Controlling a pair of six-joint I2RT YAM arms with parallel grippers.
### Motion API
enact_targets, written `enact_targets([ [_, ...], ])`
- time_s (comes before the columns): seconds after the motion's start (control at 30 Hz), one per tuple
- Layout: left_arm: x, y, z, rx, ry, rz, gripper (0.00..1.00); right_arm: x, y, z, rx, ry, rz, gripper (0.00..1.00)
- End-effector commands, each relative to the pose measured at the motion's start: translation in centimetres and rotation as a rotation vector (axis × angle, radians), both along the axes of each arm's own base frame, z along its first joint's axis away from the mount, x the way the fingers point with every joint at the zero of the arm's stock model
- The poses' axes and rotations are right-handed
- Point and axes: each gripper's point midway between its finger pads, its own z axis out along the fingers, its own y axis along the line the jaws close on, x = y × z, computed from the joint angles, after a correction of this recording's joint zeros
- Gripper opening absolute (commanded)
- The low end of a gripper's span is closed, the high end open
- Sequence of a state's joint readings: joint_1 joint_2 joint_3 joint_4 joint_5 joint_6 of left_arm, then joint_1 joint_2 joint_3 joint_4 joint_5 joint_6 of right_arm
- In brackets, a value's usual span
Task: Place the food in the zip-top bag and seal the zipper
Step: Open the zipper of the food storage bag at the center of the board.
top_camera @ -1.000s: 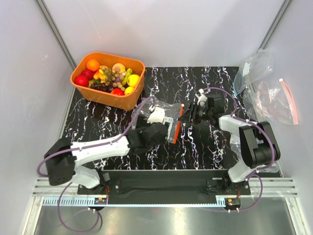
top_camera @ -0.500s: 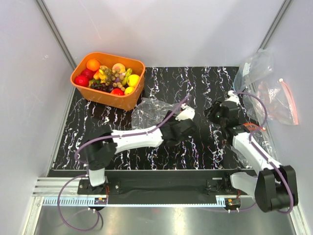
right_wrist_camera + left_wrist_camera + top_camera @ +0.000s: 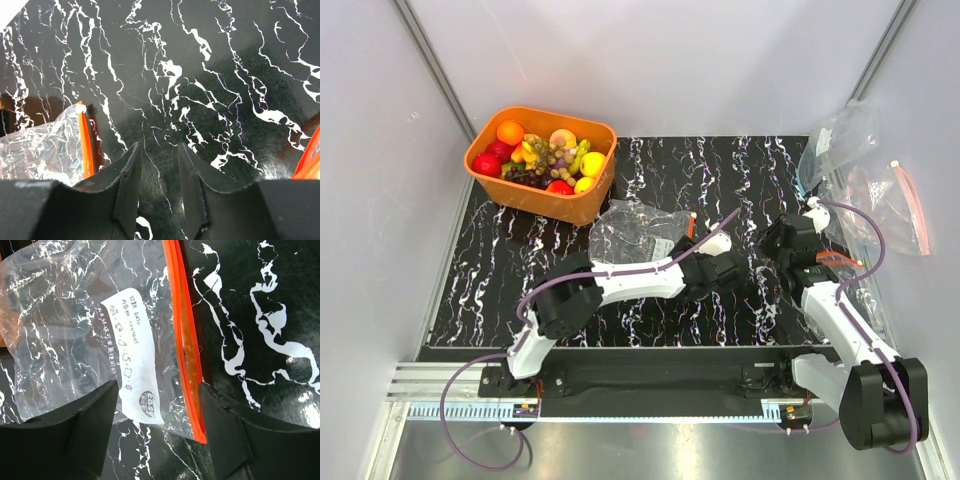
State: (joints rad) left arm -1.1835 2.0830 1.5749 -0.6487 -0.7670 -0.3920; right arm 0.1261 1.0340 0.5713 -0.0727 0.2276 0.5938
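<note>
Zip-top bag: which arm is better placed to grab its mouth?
Left, likely. The left gripper hangs open over the zip-top bag, zipper between its fingers; the right gripper faces the table, the bag at its view's edge.

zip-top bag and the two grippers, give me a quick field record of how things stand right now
zip-top bag: lying flat on the black marbled table, label up, no food visible inside
zipper: orange-red strip along the bag's edge; open or sealed cannot be told
food: piled in the orange basket
left gripper: open, empty, pointed at the bag
right gripper: open, empty, over bare table, apart from the bag
task status: nothing bagged yet
</note>
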Motion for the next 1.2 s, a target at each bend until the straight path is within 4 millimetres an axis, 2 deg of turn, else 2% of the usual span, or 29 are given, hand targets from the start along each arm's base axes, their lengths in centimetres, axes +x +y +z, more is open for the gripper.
enact_targets([
  [0.0, 1.0, 0.0, 0.9, 0.020, -0.041, 0.035, 0.68, 0.2, -0.9, 1.0, -0.005, -0.047, -0.047, 0.42],
  [0.2, 1.2, 0.1, -0.8, 0.037, 0.016, 0.040, 0.65, 0.0, -0.8, 1.5, 0.001, -0.069, -0.042, 0.41],
  [0.4, 2.2, 1.7, -0.5, 0.085, -0.038, 0.095, 0.48, -0.3, -0.9, 2.1, 0.006, -0.103, -0.040, 0.41],
  [0.5, 2.5, 2.2, -0.5, 0.099, -0.041, 0.107, 0.26, -0.1, -0.4, 1.9, 0.014, -0.097, -0.019, 0.41],
  [0.53, 2.6, 2.4, -0.6, 0.107, -0.039, 0.107, 0.06, 0.1, -0.3, 1.8, 0.012, -0.094, -0.009, 0.41],
  [0.57, 2.9, 2.8, -0.7, 0.122, -0.038, 0.119, 0.00, 0.1, 0.1, 1.8, 0.016, -0.091, 0.014, 0.41],
  [0.63, 3.1, 4.1, -0.6, 0.145, -0.034, 0.154, 0.00, 0.5, 0.8, 2.2, 0.028, -0.125, 0.050, 0.41],
  [0.7, 3.7, 4.6, 0.9, 0.073, -0.040, 0.179, 0.00, 0.5, 2.1, 2.2, 0.061, -0.139, 0.120, 0.41],
  [0.73, 2.9, 5.2, 1.5, 0.021, 0.000, 0.162, 0.00, 0.7, 2.7, 2.5, 0.071, -0.166, 0.154, 0.41],
  [0.77, 3.6, 4.8, 2.0, -0.063, 0.003, 0.158, 0.00, 0.6, 4.2, 2.3, 0.100, -0.166, 0.233, 0.38],
  [0.83, 3.1, 5.7, 1.9, -0.126, 0.044, 0.149, 0.00, 0.6, 5.4, 2.1, 0.145, -0.179, 0.288, 0.37],
  [0.87, 3.2, 5.7, 3.1, -0.197, 0.059, 0.138, 0.00, 0.7, 6.6, 2.6, 0.198, -0.202, 0.321, 0.37],
  [0.9, 3.4, 5.5, 3.7, -0.234, 0.051, 0.132, 0.00, 0.7, 7.2, 2.1, 0.229, -0.189, 0.333, 0.38],
  [0.97, 3.1, 6.1, 4.4, -0.260, 0.047, 0.122, 0.00, 0.5, 9.5, 2.0, 0.286, -0.184, 0.376, 0.40],
  [1.1, 2.9, 6.5, 5.6, -0.314, 0.014, 0.096, 0.00, -0.2, 13.9, -0.2, 0.341, -0.109, 0.439, 0.44],
  [1.13, 2.7, 6.5, 6.1, -0.339, 0.011, 0.089, 0.00, -0.2, 14.8, 0.0, 0.360, -0.121, 0.450, 0.46],
  [1.17, 2.4, 6.9, 5.7, -0.338, 0.017, 0.089, 0.00, -0.6, 16.1, 0.0, 0.391, -0.111, 0.471, 0.48],
])
